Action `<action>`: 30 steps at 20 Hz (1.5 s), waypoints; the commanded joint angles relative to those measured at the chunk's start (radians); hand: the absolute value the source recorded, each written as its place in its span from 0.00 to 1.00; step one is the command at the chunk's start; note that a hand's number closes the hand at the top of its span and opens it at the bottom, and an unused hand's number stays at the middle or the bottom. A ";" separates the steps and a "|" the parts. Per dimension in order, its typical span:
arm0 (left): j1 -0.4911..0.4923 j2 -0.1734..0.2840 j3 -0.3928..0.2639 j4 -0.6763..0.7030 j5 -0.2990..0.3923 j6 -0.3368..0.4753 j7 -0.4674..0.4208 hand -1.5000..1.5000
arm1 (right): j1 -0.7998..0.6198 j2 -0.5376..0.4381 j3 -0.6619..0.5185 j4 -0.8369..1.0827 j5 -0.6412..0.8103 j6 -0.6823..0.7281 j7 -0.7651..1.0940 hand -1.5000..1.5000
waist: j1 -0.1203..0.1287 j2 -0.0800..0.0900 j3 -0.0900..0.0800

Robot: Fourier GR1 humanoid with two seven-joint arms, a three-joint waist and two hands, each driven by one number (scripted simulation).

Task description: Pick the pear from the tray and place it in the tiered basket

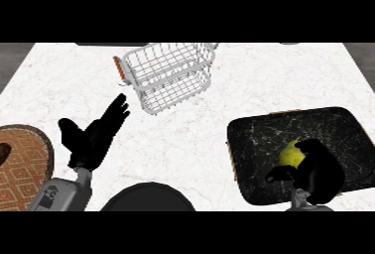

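The right hand (319, 171) sits over the dark marble-patterned tray (253, 136) at about four o'clock in the head view, fingers curled down against the pear (291, 153) with the thumb hooked out at the hand's nine o'clock; the fruit looks to be within its grasp, though the hand hides too much of it to say the hold is complete. The pear is on the tray, its visible yellow-green side bulging toward ten o'clock from the hand. Its long axis seems to run roughly from seven to one o'clock, but which end carries the stem I cannot tell. I judge it light, stiff and smooth-skinned, prone to roll or slip, and best taken round the broad belly, not the narrow neck. The left hand (93, 133) rests open at eight o'clock, fingers up. The white wire tiered basket (170, 74) stands at twelve o'clock, well apart from the tray. A patterned wooden object (26, 168) lies at the nine o'clock edge.
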 commanded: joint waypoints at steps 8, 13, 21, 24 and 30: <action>-0.053 -0.006 0.009 0.029 0.007 -0.014 0.020 0.50 | -0.113 -0.204 0.245 -0.030 -0.354 0.455 -0.593 1.00 | 0.044 0.030 0.024; -0.009 -0.001 0.019 0.002 -0.005 0.002 0.012 0.50 | -0.171 -0.257 0.071 -0.240 -0.635 0.662 -0.652 1.00 | 0.001 0.016 0.023; 0.003 -0.020 0.014 -0.047 -0.023 0.021 0.064 0.50 | -0.388 -0.261 -0.143 -0.467 -0.854 0.801 -0.497 1.00 | 0.003 0.017 0.023; 0.008 -0.033 0.012 -0.043 -0.027 0.008 0.053 0.50 | -0.501 -0.242 -0.134 -0.564 -0.893 0.855 -0.346 1.00 | 0.002 0.016 0.023; 0.002 -0.020 0.043 -0.012 -0.034 -0.042 0.032 0.50 | -0.798 -0.309 -0.193 -0.414 -0.959 0.895 -0.250 1.00 | 0.012 0.019 0.022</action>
